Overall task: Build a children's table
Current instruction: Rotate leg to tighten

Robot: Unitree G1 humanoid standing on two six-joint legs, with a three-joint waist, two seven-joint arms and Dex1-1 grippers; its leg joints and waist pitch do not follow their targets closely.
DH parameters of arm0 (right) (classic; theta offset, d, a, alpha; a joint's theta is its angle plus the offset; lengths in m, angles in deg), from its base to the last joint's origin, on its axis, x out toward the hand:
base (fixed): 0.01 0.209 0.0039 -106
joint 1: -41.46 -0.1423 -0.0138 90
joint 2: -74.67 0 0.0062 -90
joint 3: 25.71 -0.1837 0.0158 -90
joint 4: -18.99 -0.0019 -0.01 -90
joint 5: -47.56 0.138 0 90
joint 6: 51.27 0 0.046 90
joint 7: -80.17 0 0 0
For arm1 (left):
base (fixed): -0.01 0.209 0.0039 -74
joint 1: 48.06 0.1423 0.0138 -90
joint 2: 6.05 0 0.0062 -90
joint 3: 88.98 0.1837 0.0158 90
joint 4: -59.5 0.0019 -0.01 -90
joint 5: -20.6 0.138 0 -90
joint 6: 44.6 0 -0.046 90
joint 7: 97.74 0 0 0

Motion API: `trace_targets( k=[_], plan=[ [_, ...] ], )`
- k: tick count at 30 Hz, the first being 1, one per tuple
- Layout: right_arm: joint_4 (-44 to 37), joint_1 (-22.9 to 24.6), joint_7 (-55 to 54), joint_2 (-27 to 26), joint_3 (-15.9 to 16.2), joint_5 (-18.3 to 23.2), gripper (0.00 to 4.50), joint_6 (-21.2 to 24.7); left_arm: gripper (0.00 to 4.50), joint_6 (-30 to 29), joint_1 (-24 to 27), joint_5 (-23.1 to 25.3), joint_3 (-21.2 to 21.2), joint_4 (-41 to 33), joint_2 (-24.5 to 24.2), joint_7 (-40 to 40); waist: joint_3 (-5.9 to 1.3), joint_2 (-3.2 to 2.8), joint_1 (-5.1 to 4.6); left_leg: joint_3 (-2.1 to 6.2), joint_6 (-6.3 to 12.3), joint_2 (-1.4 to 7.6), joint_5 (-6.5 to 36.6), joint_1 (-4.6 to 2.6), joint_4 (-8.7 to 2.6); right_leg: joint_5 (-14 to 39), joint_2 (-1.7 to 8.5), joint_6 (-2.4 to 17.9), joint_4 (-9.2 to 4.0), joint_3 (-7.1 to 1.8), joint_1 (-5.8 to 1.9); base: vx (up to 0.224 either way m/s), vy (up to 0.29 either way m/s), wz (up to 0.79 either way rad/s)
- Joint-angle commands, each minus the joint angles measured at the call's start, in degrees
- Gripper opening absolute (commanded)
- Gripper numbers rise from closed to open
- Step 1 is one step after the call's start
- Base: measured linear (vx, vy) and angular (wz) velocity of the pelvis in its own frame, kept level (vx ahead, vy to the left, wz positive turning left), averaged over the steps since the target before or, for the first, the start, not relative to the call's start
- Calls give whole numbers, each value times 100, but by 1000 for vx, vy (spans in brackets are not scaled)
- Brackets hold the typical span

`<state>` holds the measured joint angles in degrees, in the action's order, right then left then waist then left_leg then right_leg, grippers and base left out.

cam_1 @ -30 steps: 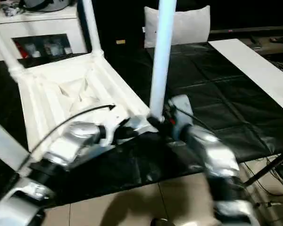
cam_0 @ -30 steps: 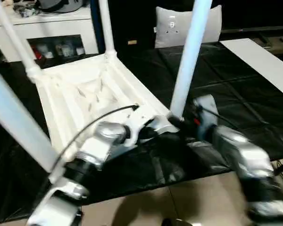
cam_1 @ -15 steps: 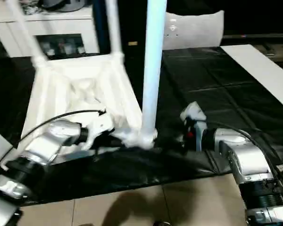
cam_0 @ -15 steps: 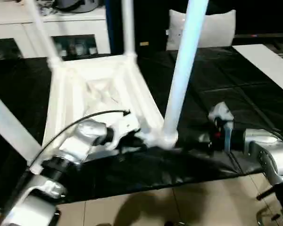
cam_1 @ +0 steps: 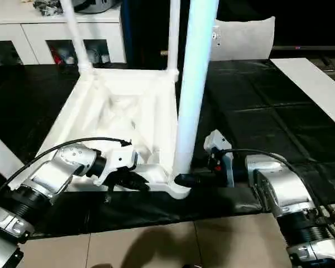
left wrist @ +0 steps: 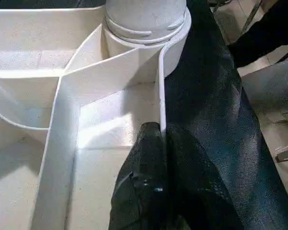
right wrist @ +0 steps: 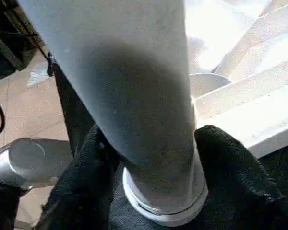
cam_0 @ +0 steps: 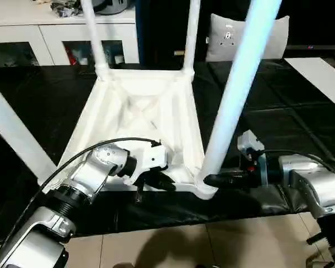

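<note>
Now | left fingers (left wrist: 151,158) pinch top rim (left wrist: 161,86) | right fingers (right wrist: 225,158) clasp leg (right wrist: 134,86)

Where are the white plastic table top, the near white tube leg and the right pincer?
White plastic table top (cam_0: 139,106): left eye view, ribbed underside.
Near white tube leg (cam_0: 234,100): left eye view, mid shaft.
Right pincer (right wrist: 149,143): right wrist view, around the leg's base.

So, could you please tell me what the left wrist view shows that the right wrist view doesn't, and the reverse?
Left wrist view: the left gripper pinches the thin upright rim wall of the tabletop, one finger inside, one outside, above the black table cover.

Right wrist view: the right gripper straddles the near right leg just above its base collar, a black finger on each side.

Both show that leg seated in its round corner socket and the tabletop's ribbed white underside.
</note>
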<state>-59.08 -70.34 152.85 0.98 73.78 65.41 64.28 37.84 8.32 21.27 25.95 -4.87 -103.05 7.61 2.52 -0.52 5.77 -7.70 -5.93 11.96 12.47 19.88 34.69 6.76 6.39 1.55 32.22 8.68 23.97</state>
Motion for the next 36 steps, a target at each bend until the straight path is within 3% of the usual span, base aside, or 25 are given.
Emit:
trace_targets(
  k=[1,9,13,15,16,17,18,19,20,21,22,23,24,25,26,28,30,31,36],
  plan=[
    [11,-51,81,45,43,27,243,-1,0,97,15,13,194,-162,65,-178,-408,133,-26,-139,452,76,514,75,-406,2328,223,594,-318,-284,-427,0,0,0],
    [-156,-2,-40,-126,-7,232,202,251,0,-193,64,11,3,-135,181,232,-399,151,-43,-142,398,84,551,72,-411,2342,220,586,-330,-284,-421,0,0,0],
    [-205,14,-780,-480,-84,82,201,413,0,-792,35,47,-249,-81,428,962,-368,171,-89,-151,256,34,789,63,-408,2914,208,334,-428,-233,-408,0,0,0],
    [47,-126,-1908,-970,-307,-201,200,506,0,-1125,-15,22,-507,-8,697,1592,-341,157,-146,-148,162,-2,958,56,-391,3332,197,131,-506,-170,-377,0,0,0],
    [240,-249,-2655,-1312,-514,-304,200,599,0,-1333,-58,18,-672,14,864,2001,-339,181,-222,-130,87,-32,1125,90,-369,3626,193,-87,-561,-86,-396,0,0,0],
    [363,-330,-3114,-1524,-652,-352,198,661,0,-1451,-84,18,-769,23,961,2244,-339,164,-323,-117,58,-57,1339,58,-325,3857,184,-266,-655,15,-370,0,0,0],
    [484,-427,-3563,-1735,-783,-393,196,770,0,-1565,-118,15,-883,53,1082,2530,-335,141,-389,-104,60,-62,1425,71,-318,3894,171,-333,-677,48,-380,0,0,0],
    [571,-500,-3889,-1887,-875,-424,196,860,0,-1644,-144,13,-969,81,1175,2743,-346,119,-506,-81,70,-60,1567,82,-291,3922,165,-431,-744,149,-398,0,0,0],
    [587,-516,-3953,-1917,-892,-430,196,882,0,-1658,-150,13,-988,89,1196,2787,-359,73,-542,-64,101,-32,1619,58,-303,3827,169,-410,-770,170,-415,0,0,0],
    [618,-541,-4052,-1961,-918,-442,196,887,0,-1674,-157,15,-1016,99,1229,2855,-385,48,-645,-13,178,45,1689,122,-351,3479,204,-373,-739,191,-519,0,0,0],
    [722,-608,-4297,-2070,-982,-473,196,786,0,-1698,-174,19,-1076,123,1314,3031,-373,-2,-635,11,206,115,1777,107,-403,3309,213,-310,-723,168,-538,0,0,0],
    [969,-732,-4603,-2274,-1033,-499,231,381,0,-1763,-234,33,-1217,200,1546,3493,-321,13,-724,25,241,189,2199,36,-461,3024,215,-88,-692,156,-487,0,0,0],
    [969,-732,-4603,-2274,-1033,-499,231,381,0,-1763,-234,33,-1217,200,1546,3493,-330,17,-737,10,219,168,2268,8,-444,3068,232,-65,-699,161,-478,0,0,0],
    [1030,-759,-4661,-2323,-1032,-510,265,262,0,-1784,-252,37,-1255,219,1613,3623,-349,42,-751,-13,206,96,2182,-13,-398,3156,260,-50,-727,170,-467,0,0,0],
    [1007,-731,-4647,-2330,-1007,-543,267,193,0,-1805,-252,49,-1258,191,1644,3656,-360,46,-743,-22,214,65,2037,-4,-385,3127,273,-14,-723,158,-470,0,0,0],
    [912,-664,-4609,-2346,-1019,-590,287,203,0,-1834,-246,89,-1226,121,1656,3635,-360,78,-699,-44,273,48,1619,69,-400,2962,271,104,-670,111,-482,0,0,0],
    [781,-574,-4425,-2254,-966,-680,308,89,0,-1767,-212,122,-1179,52,1597,3545,-386,68,-652,-54,296,53,1323,80,-404,2689,287,229,-607,55,-489,0,0,0],
    [745,-552,-4366,-2217,-963,-672,308,92,0,-1760,-196,117,-1161,27,1570,3504,-394,96,-633,-70,344,49,1126,91,-404,2480,271,334,-562,18,-482,0,0,0],
    [529,-402,-3617,-1675,-931,-506,354,-45,0,-1443,-70,125,-937,-31,1222,2992,-418,102,-520,-78,541,6,784,143,-377,2285,257,470,-449,-68,-497,0,0,0]
  ],
)
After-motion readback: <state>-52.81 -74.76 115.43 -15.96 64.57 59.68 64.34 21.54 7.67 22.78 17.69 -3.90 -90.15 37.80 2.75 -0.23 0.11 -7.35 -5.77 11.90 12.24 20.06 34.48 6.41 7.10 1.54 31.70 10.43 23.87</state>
